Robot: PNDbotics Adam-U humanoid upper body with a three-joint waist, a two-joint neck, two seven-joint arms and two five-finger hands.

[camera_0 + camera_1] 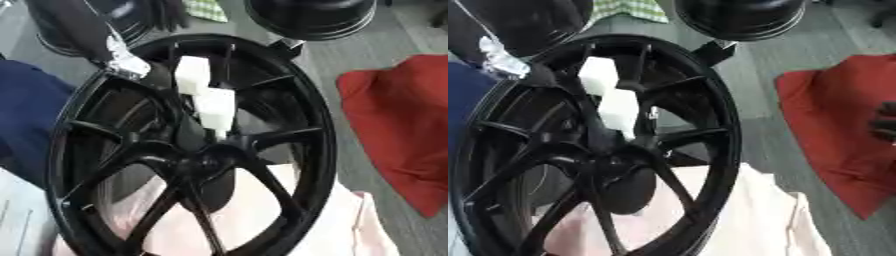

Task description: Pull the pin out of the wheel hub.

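Wheel hub (206,160) on pale cloth (350,230) and grey floor (328,60); left hand (166,75) fingers' state unclear.

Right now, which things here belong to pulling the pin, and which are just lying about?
Job: wheel; its hub; left hand reaching in toward the hub. The pin itself cannot be made out.

Lying about: red cloth; pink cloth under the wheel; blue fabric; green checked cloth; other black wheels behind.
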